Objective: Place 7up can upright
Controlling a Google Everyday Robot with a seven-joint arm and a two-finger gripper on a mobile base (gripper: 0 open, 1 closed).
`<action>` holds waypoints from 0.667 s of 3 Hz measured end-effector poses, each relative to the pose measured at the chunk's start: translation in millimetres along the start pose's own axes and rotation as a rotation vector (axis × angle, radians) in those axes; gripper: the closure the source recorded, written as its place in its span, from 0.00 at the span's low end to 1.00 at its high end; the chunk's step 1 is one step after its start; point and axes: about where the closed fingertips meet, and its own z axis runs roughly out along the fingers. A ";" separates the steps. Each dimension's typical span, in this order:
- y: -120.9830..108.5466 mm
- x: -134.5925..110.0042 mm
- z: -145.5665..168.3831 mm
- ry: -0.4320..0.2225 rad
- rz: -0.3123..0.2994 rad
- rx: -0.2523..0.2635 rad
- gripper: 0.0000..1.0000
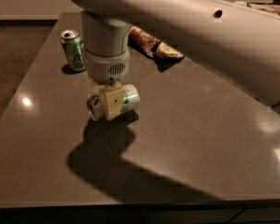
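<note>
Table (214,143) below me. My gripper (112,104) sits low over it, clamped across the 7up can (130,98), which lies sideways in my grip. Step: reorienting, I reckon. Next: roll wrist until the can's axis is vertical, lower, let go.

bench (210,143): dark, glossy, bright glints near left and right edges | green can (73,49): upright, silver top, near far-left corner | brown packet (154,45): lying flat by far edge, right of green can, apart from it | tool (113,104): low over bench's left half, midway between far and near edges
</note>
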 end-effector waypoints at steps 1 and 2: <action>1.3 4.4 -27.4 -0.086 0.062 0.030 1.00; -1.0 11.8 -49.7 -0.199 0.140 0.050 1.00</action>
